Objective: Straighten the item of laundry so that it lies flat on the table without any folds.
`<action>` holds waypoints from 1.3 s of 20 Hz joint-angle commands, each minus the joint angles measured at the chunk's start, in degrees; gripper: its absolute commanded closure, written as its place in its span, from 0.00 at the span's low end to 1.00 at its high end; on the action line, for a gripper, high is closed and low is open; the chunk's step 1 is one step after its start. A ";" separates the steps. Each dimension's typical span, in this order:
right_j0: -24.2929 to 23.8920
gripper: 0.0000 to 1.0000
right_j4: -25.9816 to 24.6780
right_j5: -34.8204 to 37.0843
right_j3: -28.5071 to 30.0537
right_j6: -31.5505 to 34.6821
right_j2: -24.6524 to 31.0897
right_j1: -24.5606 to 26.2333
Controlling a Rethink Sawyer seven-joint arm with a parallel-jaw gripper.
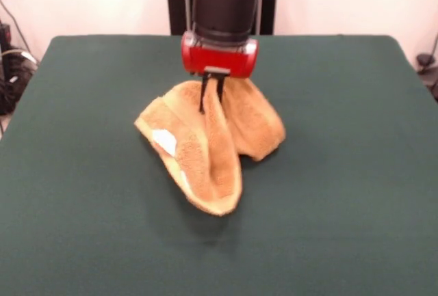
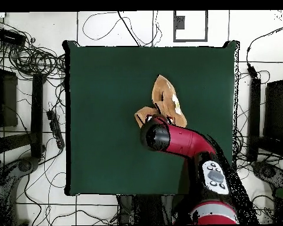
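**A:** So where's the towel (image 1: 212,149) relative to the pincer (image 1: 211,94)?

**B:** Straight underneath. The pincer's clamped on the top fold, and the towel hangs from it like a tent, two flaps drooping to the surface (image 1: 82,227).

**A:** Long axis?

**B:** From the pincer, the longer flap trails toward the camera in the front view; the shorter one sits just beside it. I'd guess dragging along that line flattens it.
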 commanded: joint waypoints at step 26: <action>13.12 1.00 13.57 16.91 -1.70 17.27 -7.10 -7.81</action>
